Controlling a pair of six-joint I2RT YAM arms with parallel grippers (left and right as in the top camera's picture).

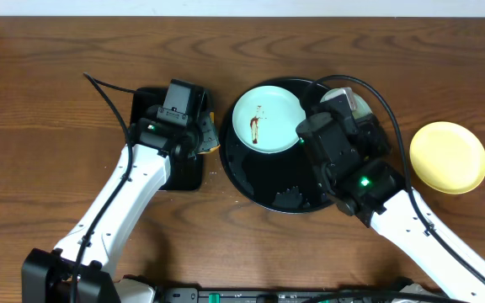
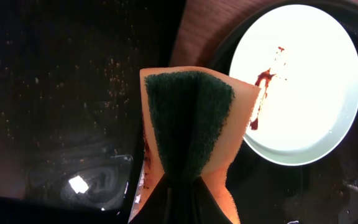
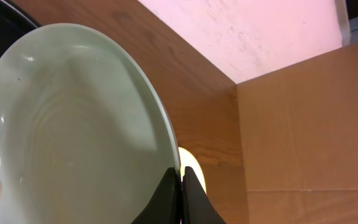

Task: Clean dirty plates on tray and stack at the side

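- Overhead: smeared pale mint-blue round plate (image 1: pixel 266 118) lies on large round black tray (image 1: pixel 259 189).
- Left gripper (image 2: pixel 182 183) clenches folded orange-green sponge (image 2: pixel 188 118) beside tray.
- Right gripper (image 3: pixel 180 177) pinches rim of second mint plate (image 3: pixel 73 137).

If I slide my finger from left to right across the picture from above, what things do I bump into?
small rectangular black tray → sponge → mint plate with the brown smear → second pale plate, mostly hidden → yellow plate
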